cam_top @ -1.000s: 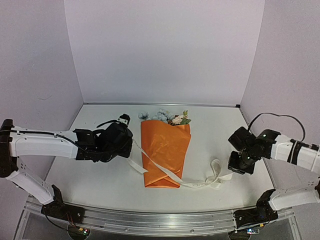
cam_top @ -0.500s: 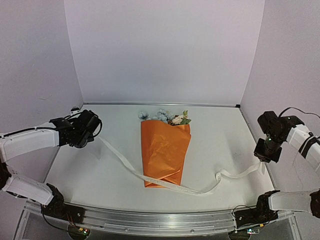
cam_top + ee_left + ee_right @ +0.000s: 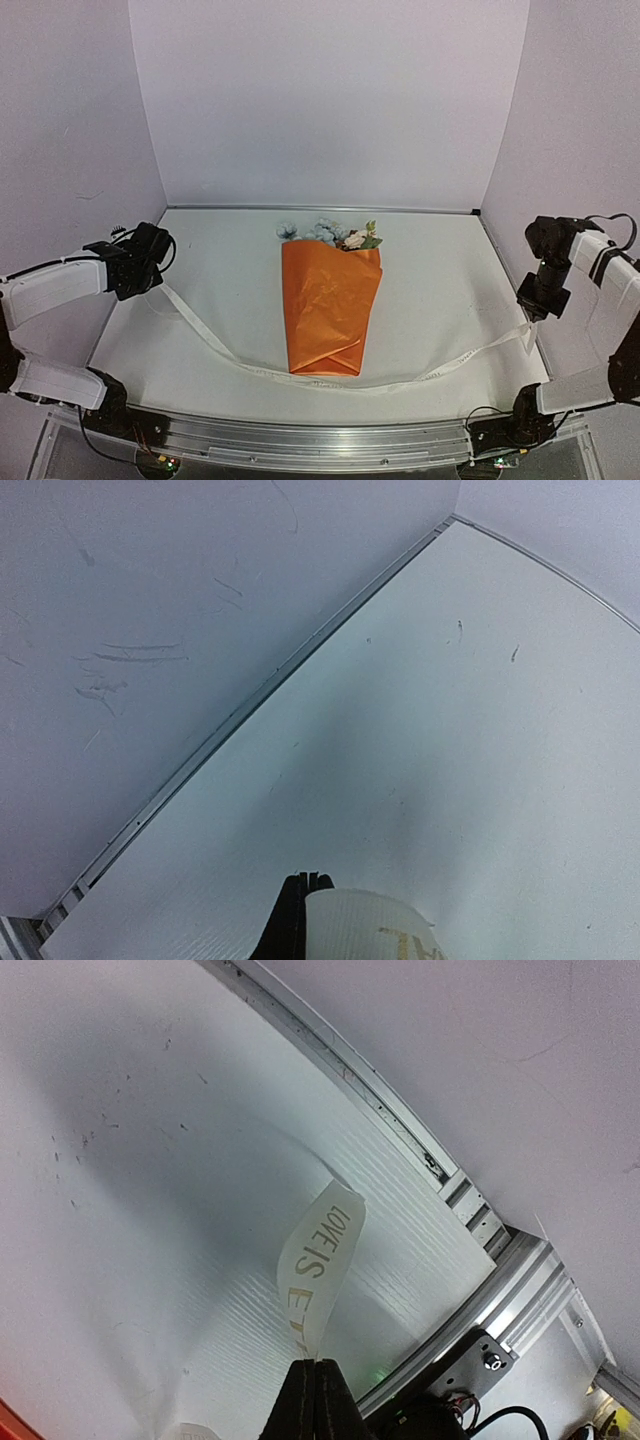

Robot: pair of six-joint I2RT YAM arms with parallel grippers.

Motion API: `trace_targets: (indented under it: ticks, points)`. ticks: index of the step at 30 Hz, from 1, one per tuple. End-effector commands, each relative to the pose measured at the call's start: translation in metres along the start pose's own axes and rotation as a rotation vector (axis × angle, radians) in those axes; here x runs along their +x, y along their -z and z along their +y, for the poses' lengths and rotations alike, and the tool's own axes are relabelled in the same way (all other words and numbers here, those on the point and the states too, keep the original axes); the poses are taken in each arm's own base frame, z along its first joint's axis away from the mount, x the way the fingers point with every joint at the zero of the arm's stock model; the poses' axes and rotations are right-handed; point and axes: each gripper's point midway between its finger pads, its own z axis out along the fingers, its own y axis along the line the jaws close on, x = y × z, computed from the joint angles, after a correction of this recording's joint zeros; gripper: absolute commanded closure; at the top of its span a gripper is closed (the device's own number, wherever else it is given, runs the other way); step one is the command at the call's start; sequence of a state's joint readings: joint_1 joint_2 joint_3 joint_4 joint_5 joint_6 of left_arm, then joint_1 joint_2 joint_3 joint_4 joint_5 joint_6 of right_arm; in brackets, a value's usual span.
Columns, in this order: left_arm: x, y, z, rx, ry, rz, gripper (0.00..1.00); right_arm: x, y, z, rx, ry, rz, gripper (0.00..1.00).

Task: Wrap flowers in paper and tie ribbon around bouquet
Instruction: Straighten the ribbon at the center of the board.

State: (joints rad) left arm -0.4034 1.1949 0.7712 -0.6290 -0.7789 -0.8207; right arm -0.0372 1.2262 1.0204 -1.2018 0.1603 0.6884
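The left tool point(image 3: 140, 268) is pinched tight on one end of the long narrow cream-white fabric ribbon point(image 3: 205, 337) with dark printed lettering, up off the white tabletop point(image 3: 440, 270) near the left wall. The right tool point(image 3: 543, 300) is closed on the other end, whose short lettered tip point(image 3: 320, 1250) curls free above the fingers. Between them the ribbon sags in a shallow arc, lying across the tabletop just at the narrow near end of the bouquet point(image 3: 330, 310) of bright orange crinkly paper point(image 3: 325, 330). It lies mid-table, and the small pale blue, white and pink artificial flowers point(image 3: 330, 233) poke from its far, wide end.
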Motion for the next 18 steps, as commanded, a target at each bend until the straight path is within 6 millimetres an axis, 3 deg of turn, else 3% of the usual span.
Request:
trace_targets:
  ticks: [1,8,12,18]
  points:
    - [-0.006,-0.009,0.010,-0.058,0.041,-0.026,1.00,-0.038,0.003,0.016,-0.005,-0.072,-0.066,1.00]
    - [-0.014,-0.011,0.017,-0.089,0.103,-0.081,1.00,-0.079,-0.011,0.024,0.064,-0.141,-0.129,1.00]
    - [-0.009,-0.014,0.032,-0.191,0.107,-0.037,1.00,-0.075,-0.014,0.017,0.095,-0.159,-0.109,1.00]
    - [-0.037,-0.005,0.040,-0.222,0.121,-0.100,1.00,-0.082,0.001,0.003,0.104,-0.153,-0.093,1.00]
